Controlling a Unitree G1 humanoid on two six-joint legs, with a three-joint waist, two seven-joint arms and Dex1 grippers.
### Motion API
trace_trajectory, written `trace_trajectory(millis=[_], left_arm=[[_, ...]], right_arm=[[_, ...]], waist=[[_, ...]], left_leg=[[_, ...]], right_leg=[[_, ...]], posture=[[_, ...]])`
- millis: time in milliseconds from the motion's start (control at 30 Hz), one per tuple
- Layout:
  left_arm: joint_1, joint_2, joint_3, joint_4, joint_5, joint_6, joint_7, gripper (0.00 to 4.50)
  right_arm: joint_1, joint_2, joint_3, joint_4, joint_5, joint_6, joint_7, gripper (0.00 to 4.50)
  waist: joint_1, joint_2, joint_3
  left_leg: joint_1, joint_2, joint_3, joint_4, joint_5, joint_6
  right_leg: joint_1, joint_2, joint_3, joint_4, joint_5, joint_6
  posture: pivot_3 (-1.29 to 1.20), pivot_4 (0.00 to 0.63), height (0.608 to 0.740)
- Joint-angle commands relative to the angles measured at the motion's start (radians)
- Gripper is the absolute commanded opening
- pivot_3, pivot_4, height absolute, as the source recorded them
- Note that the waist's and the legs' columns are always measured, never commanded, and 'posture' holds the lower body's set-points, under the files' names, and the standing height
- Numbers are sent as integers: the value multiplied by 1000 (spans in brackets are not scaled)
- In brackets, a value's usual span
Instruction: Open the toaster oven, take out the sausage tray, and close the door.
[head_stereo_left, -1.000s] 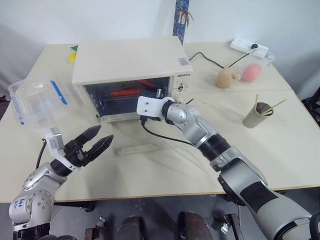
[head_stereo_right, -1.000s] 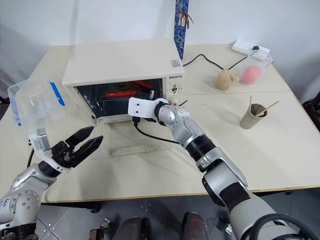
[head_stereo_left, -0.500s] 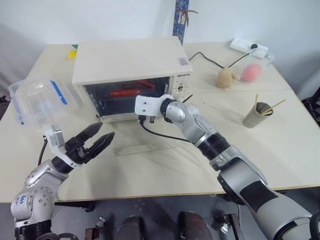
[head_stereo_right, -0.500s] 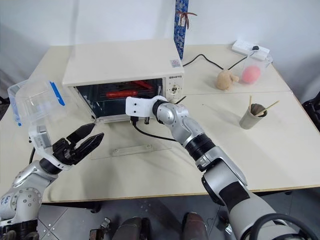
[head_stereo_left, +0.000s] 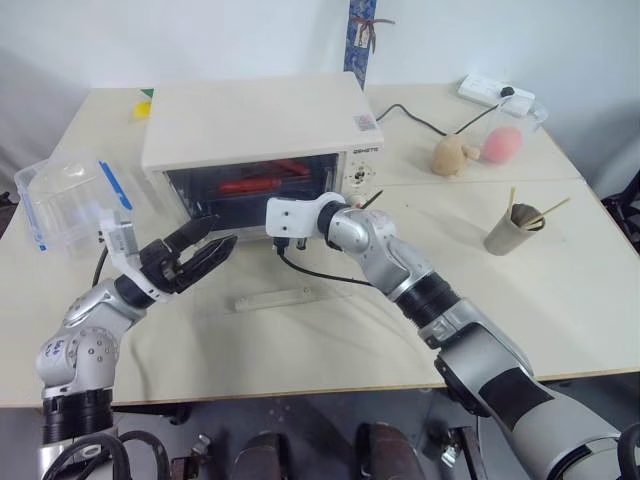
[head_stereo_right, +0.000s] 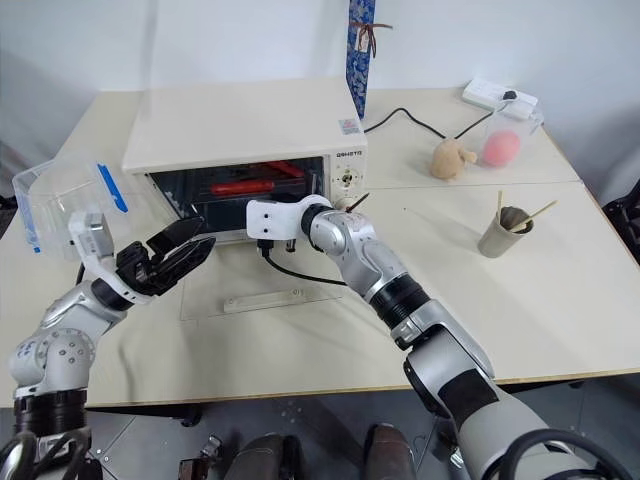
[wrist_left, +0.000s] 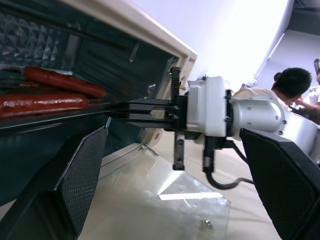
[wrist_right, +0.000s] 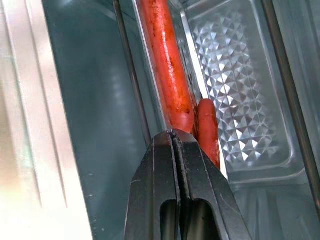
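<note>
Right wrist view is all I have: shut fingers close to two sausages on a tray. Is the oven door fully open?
Observer: Yes. The door is folded down flat over the table in front of the oven.
Operator: Where is the other gripper?
Observer: The left gripper hovers open in front of the oven's left side, touching nothing.
Operator: Is the tray out of the oven?
Observer: No. In the left wrist view the tray sits inside the oven, and the right gripper reaches in, shut at the tray's front edge.
</note>
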Motion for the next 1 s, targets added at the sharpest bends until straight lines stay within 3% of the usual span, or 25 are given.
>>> trace_trajectory(millis=[33,167,267,600,1000], left_arm=[[-33,23,-7,18,18,-26,-38,4500],[-65,23,-14,55,33,-39,-54,4500],[-63,21,-14,54,36,-39,-60,4500],[-33,19,-8,28,31,-29,-57,4500],[-5,1,-1,-10,18,-29,-32,4500]], right_arm=[[4,0,-3,-78,-9,16,11,39],[7,-11,2,-84,-6,7,49,39],[1,7,-29,-72,15,37,41,593],[-41,3,-12,14,-12,4,-17,3729],[-166,70,11,284,-31,-87,-120,3729]], waist=[[0,0,0],[0,0,0],[-1,0,0],[-2,0,0],[-6,0,0]], left_leg=[[0,0,0,0,0,0],[0,0,0,0,0,0],[0,0,0,0,0,0],[0,0,0,0,0,0],[0,0,0,0,0,0]], right_leg=[[0,0,0,0,0,0],[0,0,0,0,0,0],[0,0,0,0,0,0],[0,0,0,0,0,0],[0,0,0,0,0,0]], posture=[[0,150,740],[0,150,740],[0,150,740],[0,150,740],[0,150,740]])
